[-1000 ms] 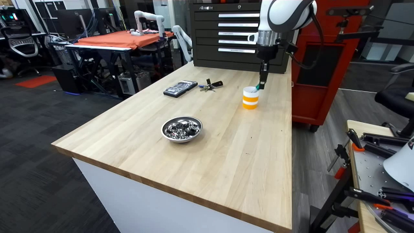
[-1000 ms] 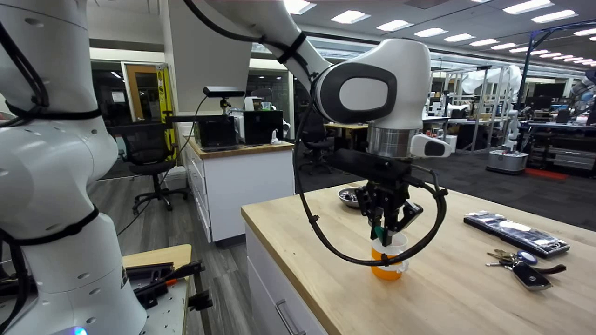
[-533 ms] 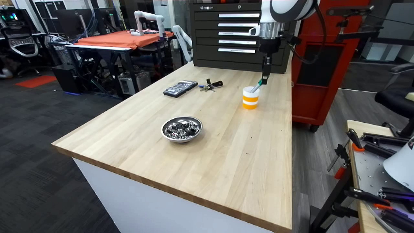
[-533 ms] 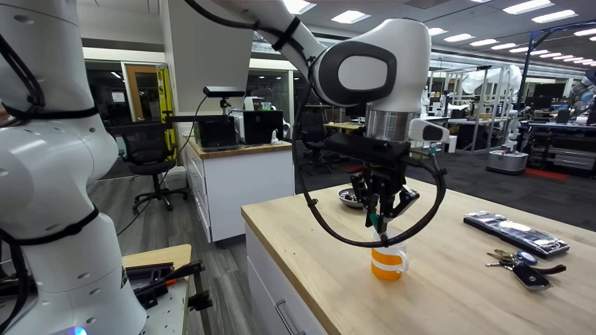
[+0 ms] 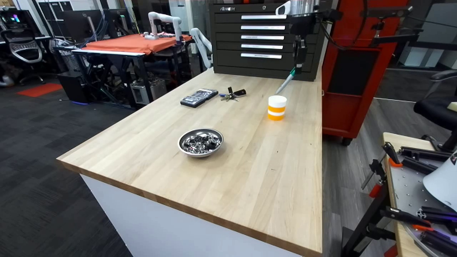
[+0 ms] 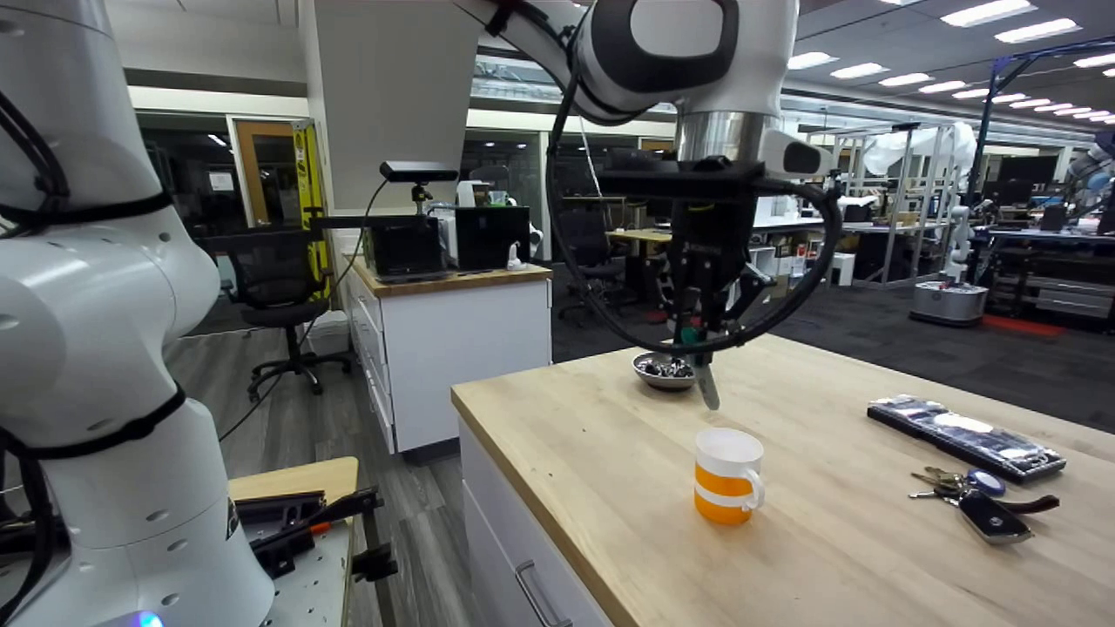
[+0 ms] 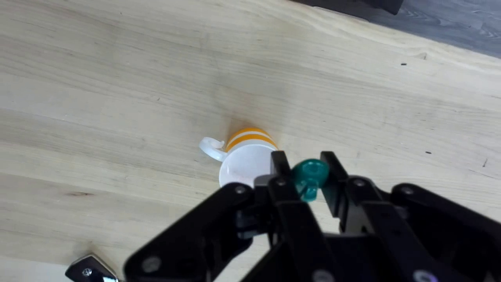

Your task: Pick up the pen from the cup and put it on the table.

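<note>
Your gripper (image 7: 304, 164) is drawn in narrow on the teal end of the pen (image 5: 285, 82), holding it in the air; the pale length hangs below, out of the cup (image 6: 719, 479), so I judge the picking done and the placing yet to come.

Mind how the pen's low end stands to that cup; in an exterior view the pen slants from 1 o'clock at your grip to 7 o'clock at its tip, which shows just over the rim; in an exterior view the pen (image 6: 706, 386) leans from 11 o'clock down to 5, with wood showing between tip and rim, so the two look apart; in the wrist view the cup sits at 9 o'clock from the teal end, and the tip is hidden from you.

You would do well to carry it toward 3 o'clock of the wrist view, over the table (image 7: 411, 117), before lowering; the edge and the floor (image 7: 469, 23) lie at 1 o'clock; with that slant the tip will probably land first and the pen may pivot in your grip or roll, so lower slowly and release late.
</note>
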`<state>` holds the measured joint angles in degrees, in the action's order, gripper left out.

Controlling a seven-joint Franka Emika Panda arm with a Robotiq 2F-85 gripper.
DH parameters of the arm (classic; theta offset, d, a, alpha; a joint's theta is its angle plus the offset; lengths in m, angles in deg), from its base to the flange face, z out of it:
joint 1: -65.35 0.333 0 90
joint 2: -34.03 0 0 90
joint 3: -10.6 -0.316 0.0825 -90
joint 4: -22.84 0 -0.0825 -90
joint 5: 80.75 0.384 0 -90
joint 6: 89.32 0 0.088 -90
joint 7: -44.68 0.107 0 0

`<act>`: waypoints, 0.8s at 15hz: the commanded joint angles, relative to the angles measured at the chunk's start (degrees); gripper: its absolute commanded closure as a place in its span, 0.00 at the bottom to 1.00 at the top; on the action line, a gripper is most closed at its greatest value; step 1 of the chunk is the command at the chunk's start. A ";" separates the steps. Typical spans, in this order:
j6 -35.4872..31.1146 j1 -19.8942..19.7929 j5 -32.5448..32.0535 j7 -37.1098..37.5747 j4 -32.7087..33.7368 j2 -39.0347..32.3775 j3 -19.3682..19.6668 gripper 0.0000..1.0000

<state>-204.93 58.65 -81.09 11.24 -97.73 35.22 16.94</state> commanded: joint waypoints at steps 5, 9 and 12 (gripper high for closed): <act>1.03 3.30 -0.46 5.95 2.11 -0.03 -3.11 0.94; -1.61 4.96 0.24 12.13 1.69 -2.29 -4.96 0.94; -6.37 6.09 0.17 18.77 1.28 -4.90 -6.18 0.94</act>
<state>-206.84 63.75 -81.10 23.85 -95.85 32.27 11.54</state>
